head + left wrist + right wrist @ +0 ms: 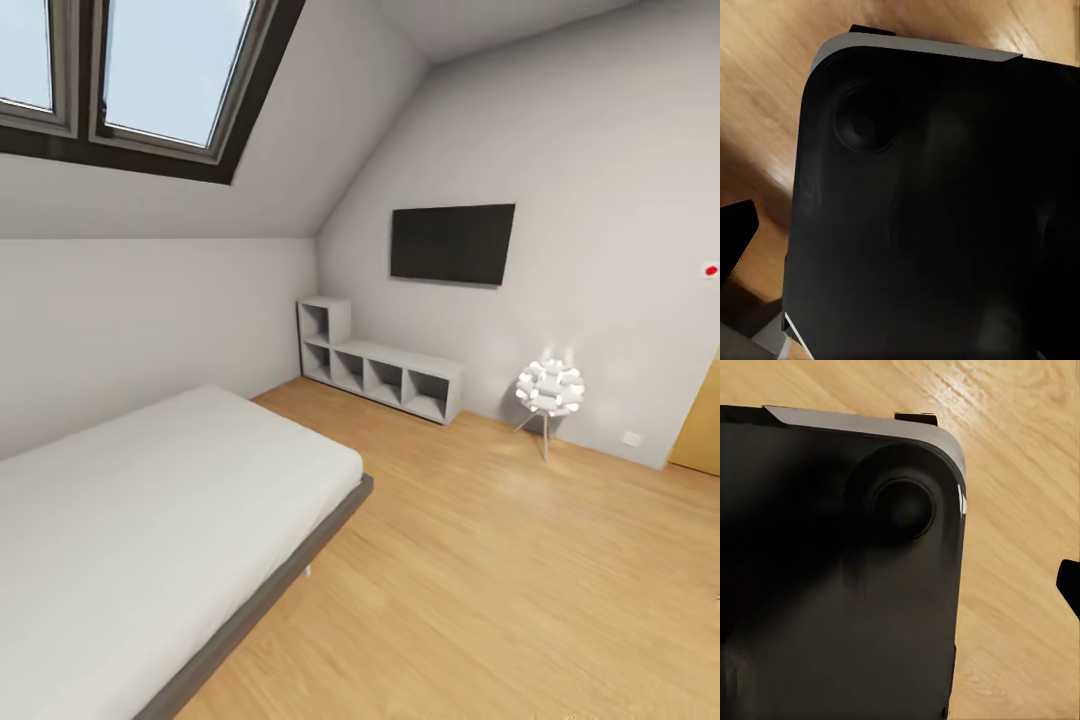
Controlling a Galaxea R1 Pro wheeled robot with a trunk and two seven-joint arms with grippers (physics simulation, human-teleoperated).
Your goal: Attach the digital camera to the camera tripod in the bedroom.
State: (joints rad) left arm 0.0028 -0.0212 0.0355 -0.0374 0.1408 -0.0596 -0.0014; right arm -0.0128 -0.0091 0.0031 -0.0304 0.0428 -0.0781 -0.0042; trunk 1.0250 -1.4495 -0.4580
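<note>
The head view looks into the bedroom. At the left, a low bed with a white mattress [150, 510] on a dark grey frame stands along the pale grey wall [130, 320], and its foot end reaches out onto the light wood plank floor [500, 590]. Above the bed, a dark-framed roof window [150, 80] is set in the sloped ceiling. Further to the right, in the far corner, a grey cube shelf unit [385, 370] stands on the floor against the back wall; it has one cube stacked on its left end. A flat black screen [452, 243] hangs on the wall above the shelf's right end. To the right of the shelf, a small floor lamp with a cluster of white balls on thin legs [549, 392] stands near the wall. At the right edge, part of an oak door [702, 425] shows, with a small red dot on a white plate [711, 269] on the wall beside it.

Both wrist views show a large black rounded body with a grey rim [937, 217] [832, 585] over the wood floor. I cannot tell whether either gripper's fingers are spread or pressed together.
</note>
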